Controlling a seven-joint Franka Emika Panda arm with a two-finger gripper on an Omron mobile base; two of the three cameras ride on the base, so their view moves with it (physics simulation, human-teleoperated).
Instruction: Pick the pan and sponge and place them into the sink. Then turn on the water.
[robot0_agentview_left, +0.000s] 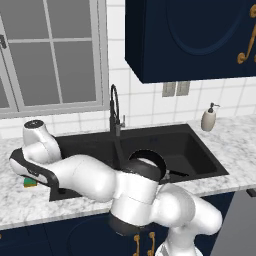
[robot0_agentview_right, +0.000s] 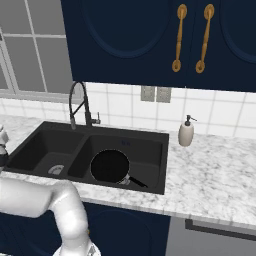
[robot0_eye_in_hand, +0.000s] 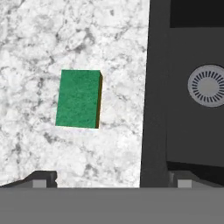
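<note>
The green-topped sponge (robot0_eye_in_hand: 78, 99) lies flat on the marble counter, just left of the black sink's rim (robot0_eye_in_hand: 155, 87). In the left base view the sponge (robot0_agentview_left: 30, 183) peeks out under my hand. My gripper (robot0_eye_in_hand: 111, 178) hovers above it, open, with nothing between its fingers; the sponge sits slightly off to one side of their midline. The black pan (robot0_agentview_right: 110, 166) rests in the right basin of the sink (robot0_agentview_right: 160, 150), its handle pointing toward the front right. No water is in view at the gooseneck faucet (robot0_agentview_right: 80, 102).
A silver drain (robot0_eye_in_hand: 209, 85) marks the left basin beside the sponge. A white soap dispenser (robot0_agentview_right: 186, 133) stands on the counter right of the sink. Dark blue wall cabinets (robot0_agentview_left: 190, 40) hang above, and my arm (robot0_agentview_left: 100, 180) stretches across the counter's front edge.
</note>
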